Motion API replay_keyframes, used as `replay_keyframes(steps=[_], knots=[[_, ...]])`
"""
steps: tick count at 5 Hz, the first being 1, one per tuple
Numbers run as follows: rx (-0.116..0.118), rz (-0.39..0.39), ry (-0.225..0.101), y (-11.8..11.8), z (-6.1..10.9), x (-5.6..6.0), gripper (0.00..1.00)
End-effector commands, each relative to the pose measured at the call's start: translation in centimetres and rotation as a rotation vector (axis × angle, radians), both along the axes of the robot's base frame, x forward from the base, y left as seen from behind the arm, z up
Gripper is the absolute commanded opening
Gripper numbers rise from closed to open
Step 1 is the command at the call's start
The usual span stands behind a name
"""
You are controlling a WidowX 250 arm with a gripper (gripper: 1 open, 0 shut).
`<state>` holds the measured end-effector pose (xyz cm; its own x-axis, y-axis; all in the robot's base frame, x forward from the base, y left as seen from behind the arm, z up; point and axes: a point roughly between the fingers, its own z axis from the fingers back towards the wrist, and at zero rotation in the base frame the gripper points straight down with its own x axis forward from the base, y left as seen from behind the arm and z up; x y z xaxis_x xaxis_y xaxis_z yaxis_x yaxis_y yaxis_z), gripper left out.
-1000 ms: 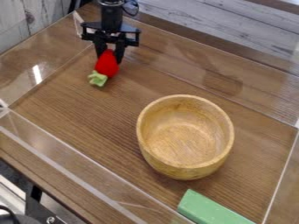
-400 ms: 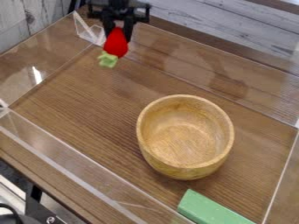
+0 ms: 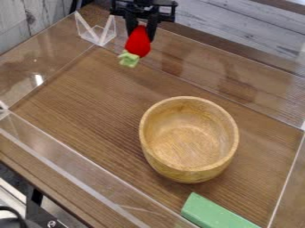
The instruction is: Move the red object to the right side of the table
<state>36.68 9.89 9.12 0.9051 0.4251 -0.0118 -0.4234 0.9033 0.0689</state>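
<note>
Red object (image 3: 137, 43) near table's (image 3: 84, 116) far edge

**Much of the scene lies beyond the frame**

The gripper (image 3: 141, 28) enters at the top edge, only its black lower part in view; the arm above it is cut off. Its dark fingers (image 3: 130, 21) cover the upper end of the red object (image 3: 138, 41), and the contact points cannot be made out. The red object's light green end (image 3: 128, 60) is soft and blurred. At the bottom edge the green block (image 3: 218, 214) is cropped, its full length out of sight. The table (image 3: 84, 107) runs out of frame at the right, its clear walls faint against the wood grain
</note>
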Motion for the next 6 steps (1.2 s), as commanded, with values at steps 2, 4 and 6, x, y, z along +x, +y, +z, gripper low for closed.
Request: replay_keyframes(steps=[2, 4, 6], knots=[[0.011, -0.039, -0.080, -6.9, 3.2, 0.4, 0.00], [0.004, -0.175, -0.106, -12.8, 3.1, 0.3, 0.00], [0.010, -0.274, -0.122, -14.5, 2.5, 0.3, 0.00]])
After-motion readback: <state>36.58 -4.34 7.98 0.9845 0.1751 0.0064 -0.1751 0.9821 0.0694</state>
